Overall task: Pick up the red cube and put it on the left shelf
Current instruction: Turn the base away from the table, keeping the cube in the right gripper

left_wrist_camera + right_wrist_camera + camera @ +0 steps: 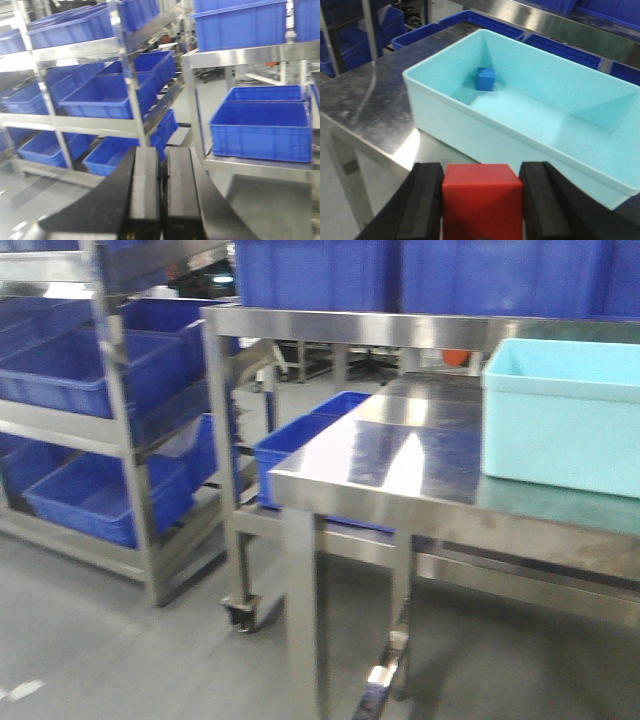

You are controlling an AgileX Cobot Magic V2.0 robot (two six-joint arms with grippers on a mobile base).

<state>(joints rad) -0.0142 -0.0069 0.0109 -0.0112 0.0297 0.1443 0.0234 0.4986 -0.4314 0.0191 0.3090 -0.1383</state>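
Note:
My right gripper [482, 200] is shut on the red cube [482, 197], which sits squarely between the two black fingers, held above the near edge of the steel table in front of the light-blue bin [530, 120]. A blue cube [485, 79] lies inside that bin. The left shelf [120, 430], a multi-tier steel rack loaded with blue crates, stands at the left in the front view and fills the left of the left wrist view [85, 100]. My left gripper [163, 185] is shut and empty, pointing toward the rack. Neither gripper shows in the front view.
The steel table [400, 455] carries the light-blue bin [565, 415] at the right. A second steel rack [250, 55] with blue crates [260, 127] stands behind it. Grey floor lies between the table and the left shelf.

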